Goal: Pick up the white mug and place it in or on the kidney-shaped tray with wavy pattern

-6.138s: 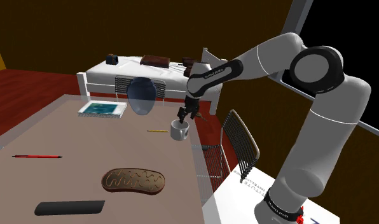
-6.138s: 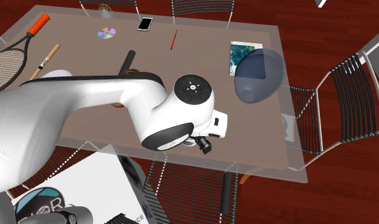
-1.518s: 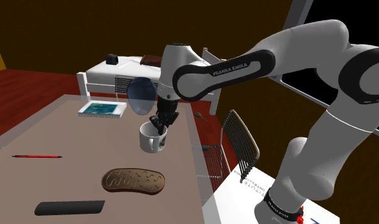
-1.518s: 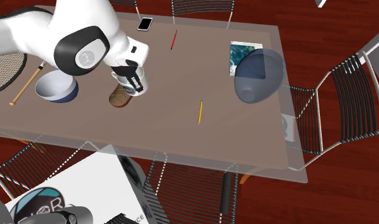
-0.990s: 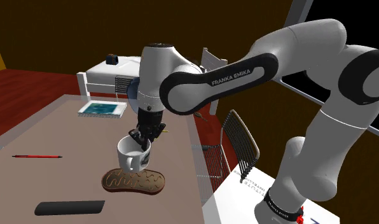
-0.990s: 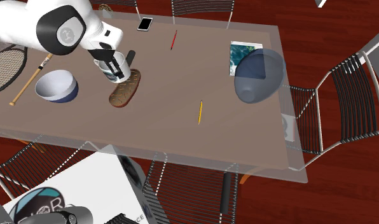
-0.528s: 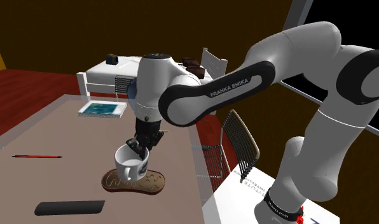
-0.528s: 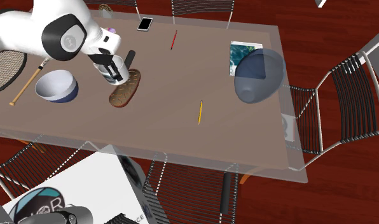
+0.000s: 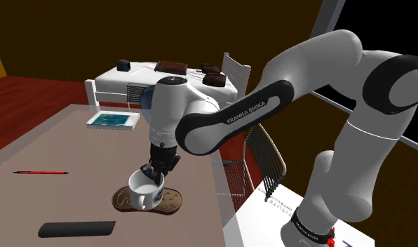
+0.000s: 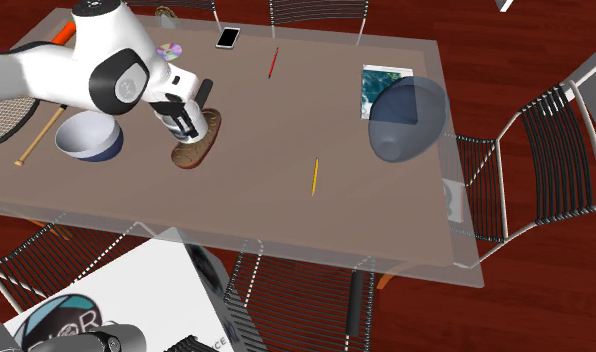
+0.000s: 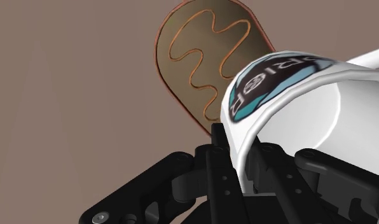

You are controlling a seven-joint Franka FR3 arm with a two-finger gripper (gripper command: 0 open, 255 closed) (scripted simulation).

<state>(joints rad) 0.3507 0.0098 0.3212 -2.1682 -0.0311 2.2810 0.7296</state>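
My black gripper [image 9: 155, 170] is shut on the rim of the white mug [image 9: 144, 190], which carries a teal and black round logo [image 11: 264, 83]. The mug hangs tilted right over the brown kidney-shaped tray [image 9: 172, 201] with its wavy orange line [image 11: 204, 57]; I cannot tell whether its base touches the tray. In the second exterior view the mug [image 10: 178, 118] sits at the tray's [image 10: 199, 140] left edge under the arm's hand. In the wrist view one finger lies outside the mug's wall [image 11: 245, 143] and the other inside it.
On the table [image 9: 53, 147] lie a red pencil [image 9: 39, 172], a black flat bar [image 9: 76, 229], a teal-covered book [image 9: 113, 121], a yellow pencil [image 10: 315, 175], a blue-grey vase [image 10: 406, 120] and a blue bowl [image 10: 88, 136]. Wire chairs [image 9: 264, 161] stand along the table's edges.
The arm has carried the mug from near the table's edge over to the tray and lowered it. In the last half second it sank a little further onto the tray.
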